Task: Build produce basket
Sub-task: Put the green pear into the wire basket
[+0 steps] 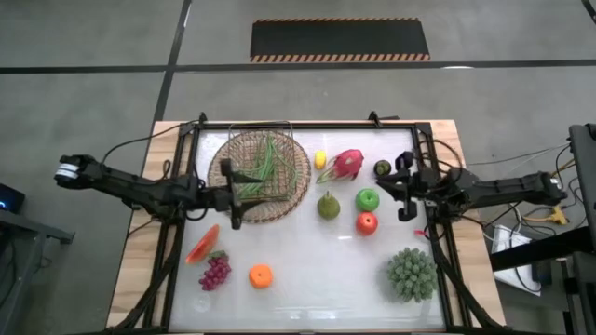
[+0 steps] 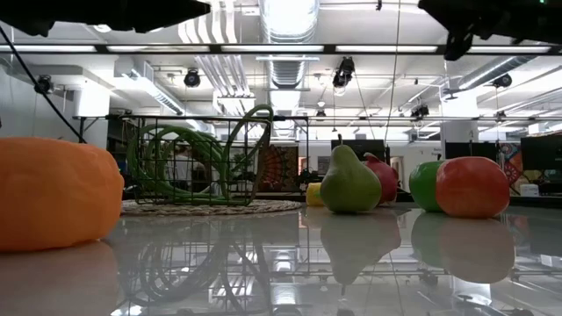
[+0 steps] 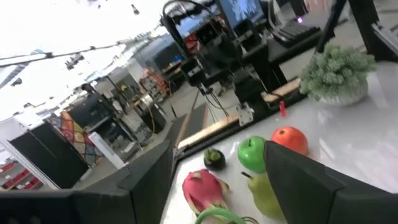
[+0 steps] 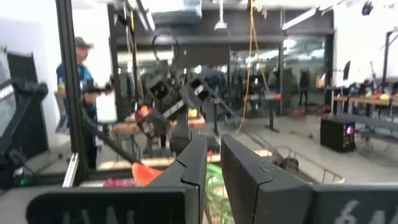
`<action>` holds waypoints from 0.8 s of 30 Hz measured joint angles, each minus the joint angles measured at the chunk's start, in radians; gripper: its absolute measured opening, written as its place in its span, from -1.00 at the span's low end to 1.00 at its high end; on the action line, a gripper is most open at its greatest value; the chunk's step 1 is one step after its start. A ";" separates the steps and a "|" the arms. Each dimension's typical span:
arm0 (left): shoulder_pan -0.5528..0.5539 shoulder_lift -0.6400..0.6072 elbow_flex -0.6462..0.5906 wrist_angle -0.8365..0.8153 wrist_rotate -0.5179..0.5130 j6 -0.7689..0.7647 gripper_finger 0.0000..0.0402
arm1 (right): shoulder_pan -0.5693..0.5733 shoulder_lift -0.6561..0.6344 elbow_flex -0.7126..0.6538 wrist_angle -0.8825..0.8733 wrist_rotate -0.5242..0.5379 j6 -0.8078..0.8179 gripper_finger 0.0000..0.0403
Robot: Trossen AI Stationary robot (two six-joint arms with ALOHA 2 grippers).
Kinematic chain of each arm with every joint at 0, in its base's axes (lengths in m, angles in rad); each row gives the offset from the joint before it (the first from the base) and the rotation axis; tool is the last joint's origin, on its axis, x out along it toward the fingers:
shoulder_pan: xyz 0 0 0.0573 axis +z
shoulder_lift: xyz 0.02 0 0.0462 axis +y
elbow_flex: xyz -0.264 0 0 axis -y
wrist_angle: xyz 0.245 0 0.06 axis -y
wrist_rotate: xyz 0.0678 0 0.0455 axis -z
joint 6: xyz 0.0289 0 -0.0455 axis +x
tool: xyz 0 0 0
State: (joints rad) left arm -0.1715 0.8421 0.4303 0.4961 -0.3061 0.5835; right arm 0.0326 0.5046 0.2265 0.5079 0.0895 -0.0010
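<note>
L fingers apart over basket rim, R fingers closed, empty.

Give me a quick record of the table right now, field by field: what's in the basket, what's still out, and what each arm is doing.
basket: far left part of table, holds green beans
beside basket: lemon, dragon fruit, pear
middle right: green apple, red apple, small dark fruit
near left: grapes, orange, red slice
near right: spiky green cluster
left gripper: at basket's near left rim, jaws open, empty
right gripper: right of the apples, jaws shut, holding nothing
</note>
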 joint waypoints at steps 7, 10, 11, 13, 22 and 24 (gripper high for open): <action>0.000 -0.041 -0.031 0.011 -0.002 0.011 0.17 | 0.000 0.237 0.135 -0.029 0.000 0.003 -0.81; 0.000 -0.063 -0.027 0.013 -0.017 0.053 0.17 | 0.000 0.331 0.220 -0.172 -0.002 0.040 -0.76; 0.000 -0.071 -0.024 0.016 -0.019 0.060 0.17 | 0.000 0.356 0.261 -0.211 -0.001 0.058 -0.73; 0.000 -0.092 -0.023 0.013 -0.023 0.080 0.17 | 0.000 0.406 0.339 -0.303 0.006 0.091 -0.64; 0.000 -0.168 -0.023 0.023 -0.033 0.111 0.17 | 0.000 0.631 0.627 -0.883 0.103 0.177 -0.07; 0.000 -0.182 -0.023 0.017 -0.043 0.111 0.17 | -0.001 0.681 0.656 -0.947 0.105 0.177 0.02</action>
State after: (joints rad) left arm -0.1715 0.6597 0.4076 0.5134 -0.3493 0.6949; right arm 0.0321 1.1851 0.8821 -0.4395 0.1949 0.1761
